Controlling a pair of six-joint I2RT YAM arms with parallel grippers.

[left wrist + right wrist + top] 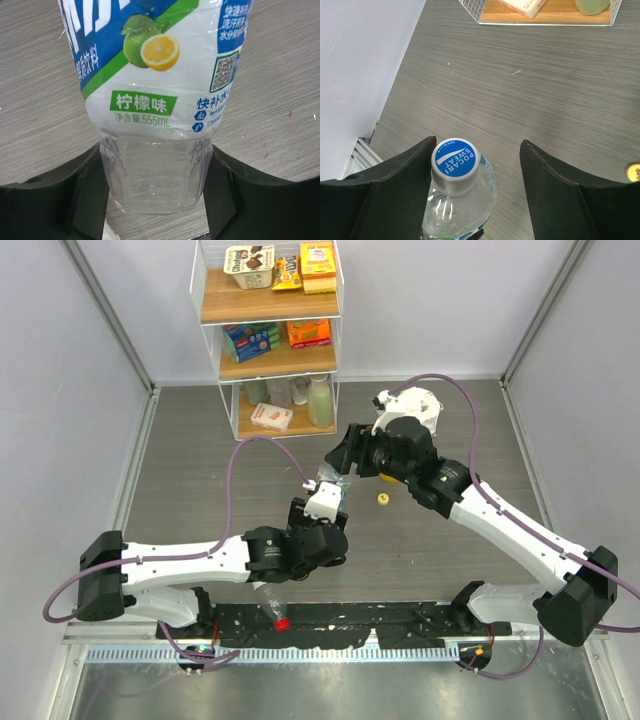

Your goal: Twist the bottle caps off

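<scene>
My left gripper (156,192) is shut on the base of the clear bottle with the blue label (155,75) and holds it near the table's middle (335,485). Its cap, white with a blue top (455,159), is still on the neck. My right gripper (477,172) is open around that cap; the cap sits against the left finger (395,190) and well apart from the right one. A loose yellow cap (381,498) lies on the table, also in the right wrist view (634,172). A red cap (282,623) on a lying clear bottle (268,606) shows by the near rail. The yellow bottle shows in part under my right arm.
A white wire shelf rack (270,340) stands at the back with boxes, and a pale green bottle (320,400) on its lowest shelf; its bottom edge shows in the right wrist view (545,17). Grey walls close the sides. A black rail (400,625) runs along the near edge.
</scene>
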